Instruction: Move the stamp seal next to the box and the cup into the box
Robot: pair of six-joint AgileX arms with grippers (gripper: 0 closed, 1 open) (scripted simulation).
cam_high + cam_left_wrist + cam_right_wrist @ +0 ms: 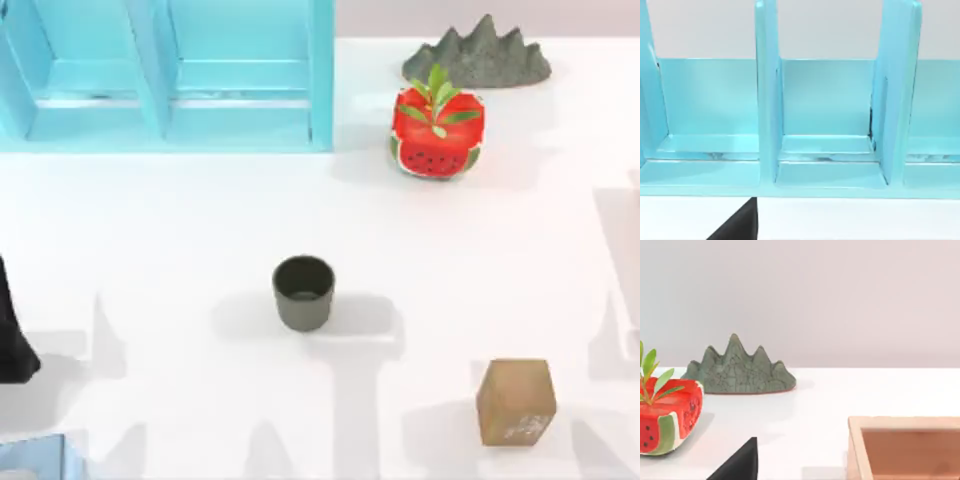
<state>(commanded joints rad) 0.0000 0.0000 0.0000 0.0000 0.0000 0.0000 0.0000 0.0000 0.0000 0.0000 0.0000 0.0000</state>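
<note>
The stamp seal [516,400] was left near the table's front edge; nothing was picked up yet.
The cup [303,292] was set mid-table. It could not be told whether the left gripper [737,226] or the right gripper [737,466] was open. A grab of the seal was likely needed next.

Cup [303,291]: dark olive-grey, plain matte. Stamp seal [516,401]: light-brown wood, faint whitish marks on one face. Pot [437,137]: red watermelon pattern, black seeds, green-and-white rind, green leaves. Mountain-shaped ornament [478,56]: grey-green, crackled surface. Shelf unit [165,75]: glossy light blue. Box [905,447]: pale tan wood, pinkish-brown inside. Table [150,230]: white.
</note>
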